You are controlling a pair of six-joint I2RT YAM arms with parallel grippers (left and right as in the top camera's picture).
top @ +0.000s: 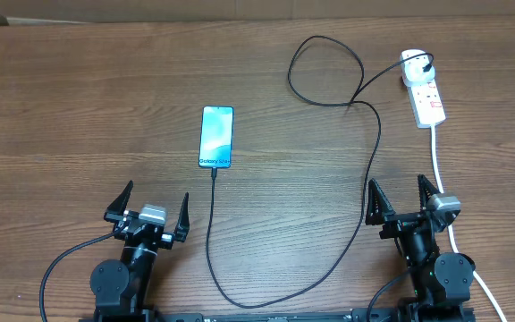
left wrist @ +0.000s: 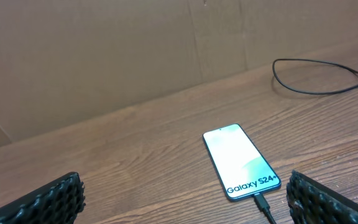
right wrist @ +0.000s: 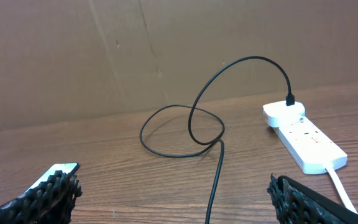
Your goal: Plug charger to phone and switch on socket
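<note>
Overhead gives the whole layout. The phone [top: 216, 137] lies flat on the wooden surface [top: 61, 107] at about 10 o'clock from the middle, screen up, with the "Galaxy S24" end pointing to 6 o'clock. The charger [top: 378, 143] meets that edge with its connector tip [top: 214, 173] and drops toward 6 o'clock. From there it sweeps along the bottom, climbs the right side and makes a loop at 1 o'clock. It ends at the white plug [top: 412, 61], which sits in the socket [top: 427, 100] up at 2 o'clock. The socket's thick white cord [top: 438, 156] trails down to 5 o'clock.

Down at 7 o'clock the left pincer [top: 157, 190] is released, fingers spread wide, nothing in it, well apart from the phone. Same for the right pincer [top: 396, 181] at 5 o'clock, with the cable passing close on its 9 o'clock side.

The left wrist view is the only one close enough to show the tip apparently seated in the phone's edge. It only catches a white sliver of the plug at 3 o'clock.

The right wrist view shows the plug standing in the far end of the socket, the cable arcing up out of it, and the red markings. I can't tell the switch position. Only a corner of the phone shows there, at 8 o'clock.

Both wrist views also show a cardboard wall [left wrist: 104, 62] behind the surface.
</note>
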